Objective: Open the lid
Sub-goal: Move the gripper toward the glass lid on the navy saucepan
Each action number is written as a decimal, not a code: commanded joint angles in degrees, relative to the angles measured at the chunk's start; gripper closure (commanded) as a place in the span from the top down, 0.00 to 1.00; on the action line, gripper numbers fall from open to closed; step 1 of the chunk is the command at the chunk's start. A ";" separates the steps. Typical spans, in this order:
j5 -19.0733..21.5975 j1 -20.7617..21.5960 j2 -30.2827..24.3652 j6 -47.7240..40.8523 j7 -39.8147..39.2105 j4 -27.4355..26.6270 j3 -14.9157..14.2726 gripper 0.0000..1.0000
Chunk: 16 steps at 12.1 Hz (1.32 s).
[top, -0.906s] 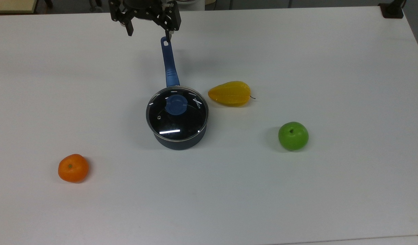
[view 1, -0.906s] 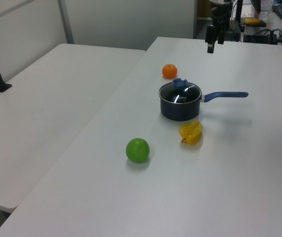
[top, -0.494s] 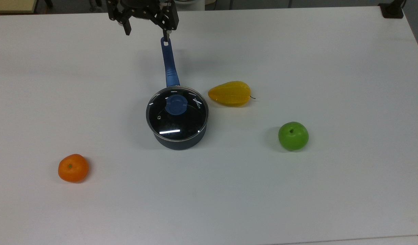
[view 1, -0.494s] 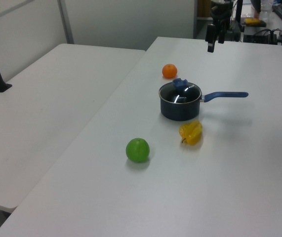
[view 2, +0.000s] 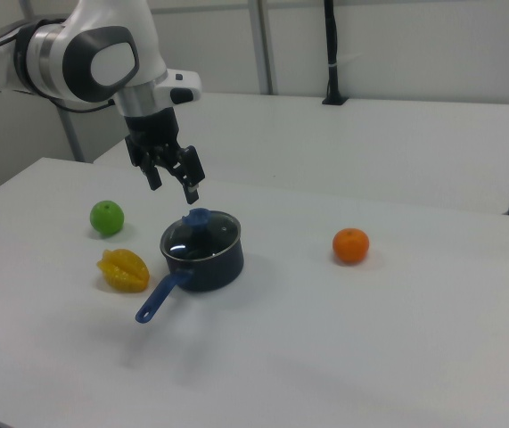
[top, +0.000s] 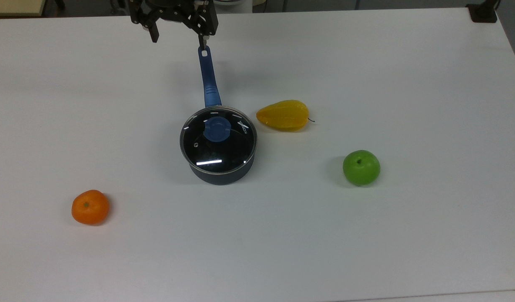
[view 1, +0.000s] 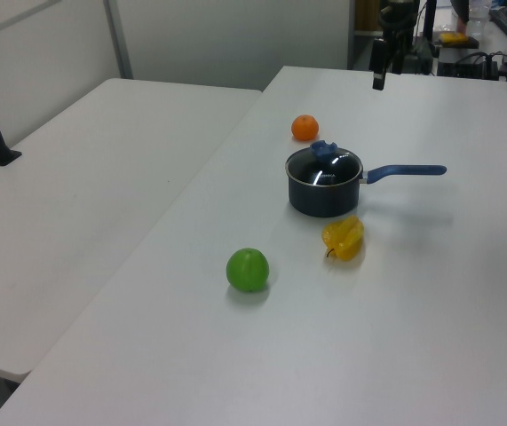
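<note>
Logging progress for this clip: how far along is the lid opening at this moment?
Nothing is done yet: the glass lid sits closed on the saucepan. The gripper is open and empty, above the table near the end of the pan handle. Reaching the blue knob, gripping and lifting all remain.

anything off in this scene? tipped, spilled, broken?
Nothing stands out. The lid sits level on the saucepan, which stands upright on the table. The orange, apple and yellow fruit lie apart around it, intact. The gripper hangs open above the handle end, touching nothing.
</note>
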 commanded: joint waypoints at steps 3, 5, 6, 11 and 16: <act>-0.08 -0.02 0.06 -0.48 -2.72 -0.09 -0.15 1.00; 0.01 -0.10 0.59 -0.48 -2.81 0.87 -0.15 1.00; 0.09 -0.54 0.59 -0.31 -2.90 0.88 -0.15 1.00; 1.15 -1.07 4.01 0.74 -4.13 3.25 -0.15 1.00; 1.41 -0.45 9.46 11.45 -1.59 3.08 0.37 0.99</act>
